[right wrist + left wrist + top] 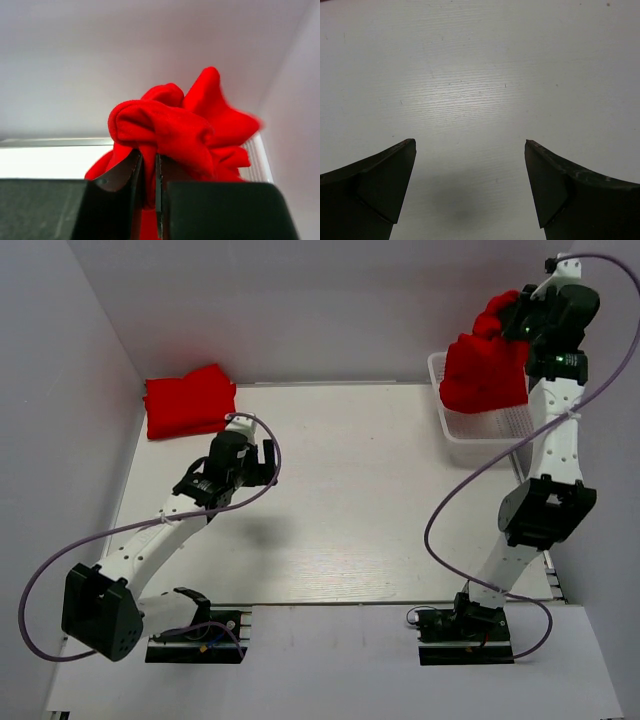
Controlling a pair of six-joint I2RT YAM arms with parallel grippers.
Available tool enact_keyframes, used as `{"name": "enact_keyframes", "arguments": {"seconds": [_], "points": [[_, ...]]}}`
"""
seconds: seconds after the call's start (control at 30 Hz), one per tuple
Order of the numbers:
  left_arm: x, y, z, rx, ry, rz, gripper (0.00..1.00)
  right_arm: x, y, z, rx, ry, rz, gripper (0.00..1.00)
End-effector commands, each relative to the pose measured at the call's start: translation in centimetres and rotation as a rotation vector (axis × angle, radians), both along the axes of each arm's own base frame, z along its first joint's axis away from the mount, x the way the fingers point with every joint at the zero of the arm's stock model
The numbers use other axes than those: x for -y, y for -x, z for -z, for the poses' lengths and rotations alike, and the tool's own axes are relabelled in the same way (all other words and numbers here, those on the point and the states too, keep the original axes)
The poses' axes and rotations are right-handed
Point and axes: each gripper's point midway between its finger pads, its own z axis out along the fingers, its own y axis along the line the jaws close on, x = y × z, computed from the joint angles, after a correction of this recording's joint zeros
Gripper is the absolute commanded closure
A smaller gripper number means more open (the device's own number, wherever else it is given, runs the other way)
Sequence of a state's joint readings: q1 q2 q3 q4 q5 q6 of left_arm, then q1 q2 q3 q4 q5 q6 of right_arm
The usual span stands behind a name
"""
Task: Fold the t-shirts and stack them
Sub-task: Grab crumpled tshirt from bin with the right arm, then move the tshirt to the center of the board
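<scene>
A folded red t-shirt (188,400) lies at the table's far left corner. My right gripper (516,322) is shut on a bunched red t-shirt (484,368) and holds it high above the white mesh basket (478,424). In the right wrist view the red cloth (175,125) is pinched between the fingers (127,172) and bulges above them. My left gripper (262,462) is open and empty over bare table, below and right of the folded shirt. The left wrist view shows its gripper (470,145) wide apart over the white tabletop.
The white mesh basket stands at the far right of the table, partly under the hanging shirt. White walls close in the left (60,420), back and right sides. Purple cables (450,500) loop beside both arms.
</scene>
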State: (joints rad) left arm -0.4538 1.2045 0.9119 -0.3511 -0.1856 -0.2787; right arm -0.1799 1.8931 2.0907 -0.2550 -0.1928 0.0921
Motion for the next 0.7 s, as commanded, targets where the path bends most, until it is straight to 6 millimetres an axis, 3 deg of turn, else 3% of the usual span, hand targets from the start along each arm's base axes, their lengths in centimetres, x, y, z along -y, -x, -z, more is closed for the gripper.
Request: {"name": "enact_keyframes", "arguments": {"seconds": [0.0,0.03,0.07,0.13,0.17,0.27,0.37,0.43,0.47,0.57,0.67], "points": [[0.3,0.2,-2.2,0.072,0.064,0.01,0.0,-5.5,3.9,-4.7,0.075,0.04,-0.255,1.0],[0.2,0.5,-2.0,0.069,0.063,0.01,0.0,-6.6,4.4,-5.2,0.086,0.037,-0.299,1.0],[-0.2,1.0,-1.8,0.064,0.063,-0.004,0.0,-9.2,6.1,-7.0,0.126,0.022,-0.427,1.0],[-0.5,1.3,-1.7,0.068,0.07,-0.018,0.0,-11.5,7.5,-8.7,0.162,0.016,-0.518,1.0],[-0.7,1.7,-1.2,0.06,0.066,-0.018,0.0,-13.9,9.3,-10.2,0.197,0.005,-0.643,1.0],[-1.1,2.4,-1.5,0.072,0.084,-0.035,0.0,-18.2,12.7,-13.0,0.288,-0.027,-0.845,1.0],[-1.7,2.8,-2.0,0.092,0.083,-0.051,0.0,-21.0,16.1,-15.0,0.345,-0.049,-1.042,1.0],[-2.0,3.2,-2.0,0.083,0.082,-0.063,0.0,-22.4,17.8,-15.3,0.331,-0.091,-1.156,1.0],[-2.0,3.3,-2.4,0.095,0.088,-0.063,0.0,-24.3,19.0,-15.7,0.369,-0.074,-1.228,1.0],[-2.3,3.5,-2.6,0.101,0.085,-0.072,0.0,-26.7,20.4,-15.7,0.367,-0.087,-1.351,1.0],[-3.1,4.0,-2.4,0.094,0.077,-0.103,0.0,-28.5,19.7,-14.5,0.342,-0.112,-1.389,1.0]]}}
